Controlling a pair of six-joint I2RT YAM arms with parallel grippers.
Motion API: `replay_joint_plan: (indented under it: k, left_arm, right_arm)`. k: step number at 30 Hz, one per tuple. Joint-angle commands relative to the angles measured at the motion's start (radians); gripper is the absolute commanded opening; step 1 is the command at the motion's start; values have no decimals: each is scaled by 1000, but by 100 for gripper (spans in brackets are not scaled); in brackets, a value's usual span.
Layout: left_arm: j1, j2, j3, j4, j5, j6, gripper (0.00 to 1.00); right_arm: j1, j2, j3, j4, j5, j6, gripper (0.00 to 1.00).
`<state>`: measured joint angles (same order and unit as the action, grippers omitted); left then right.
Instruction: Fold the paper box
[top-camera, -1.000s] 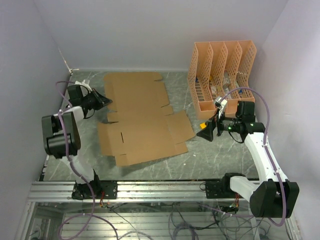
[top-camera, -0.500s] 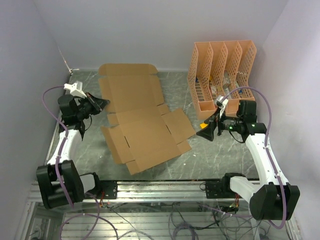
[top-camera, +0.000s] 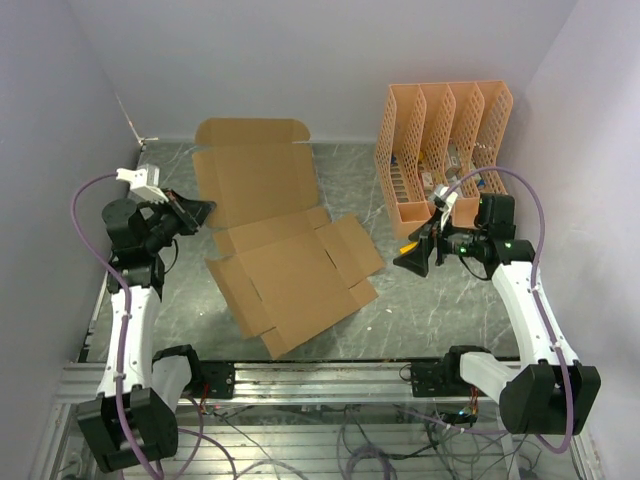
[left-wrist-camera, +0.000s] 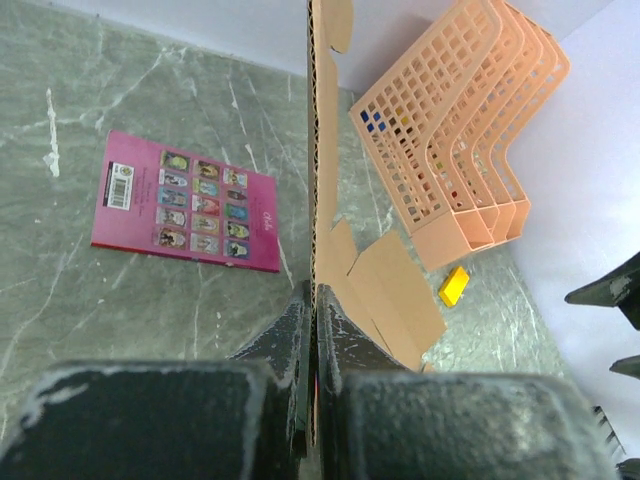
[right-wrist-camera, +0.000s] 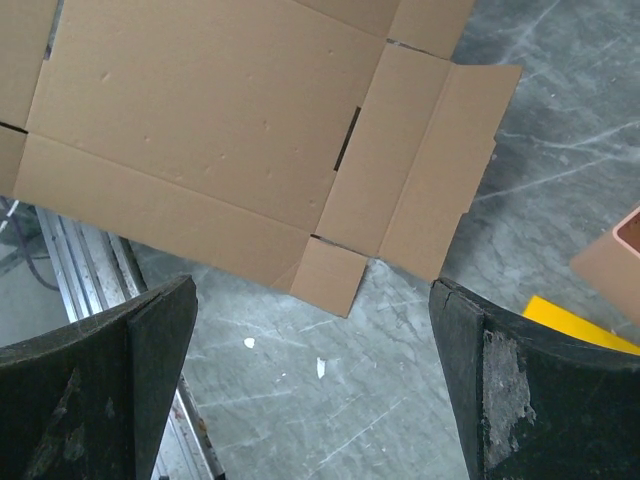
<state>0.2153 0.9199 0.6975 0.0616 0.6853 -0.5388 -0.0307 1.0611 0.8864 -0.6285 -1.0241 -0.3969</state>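
- Over the last second the paper box (top-camera: 285, 265) has gone from lying flat to half raised: its far panel now stands up at the upper centre of the frame, and the near part has swung round on the worktop (top-camera: 420, 320).
- The left tool (top-camera: 203, 211) is clenched on the sheet's left edge, having lifted it.
- The right tool (top-camera: 408, 262) has stayed spread wide and empty at centre right.
- Judgement: 1 crease is started; side flaps remain unfolded.

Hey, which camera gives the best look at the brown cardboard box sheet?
Top external: it shows the whole paper box, with the left gripper pinching its left edge. The left wrist view sees it mostly edge-on in its grip; the right wrist view catches just one part with flaps.
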Motion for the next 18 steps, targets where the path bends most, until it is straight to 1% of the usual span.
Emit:
replay_joint_plan:
  k: [1,7,11,13,18]
  left_arm:
    - [7,-53,34,8,41,35,7]
    - [8,-80,82,44,83,27,7]
    - [8,-97,95,94,118,7,7]
    - [8,-105,97,124,128,-10,7]
    - [7,-111,92,216,165,-70,7]
  right_arm:
    - [-1,-9,55,10,13,10,100]
    - [-24,7,83,-8,-26,6,98]
    - [-28,2,93,18,-26,22,94]
    - [-28,-9,92,59,-13,39,92]
    - [-31,-31,58,186,-4,138,93]
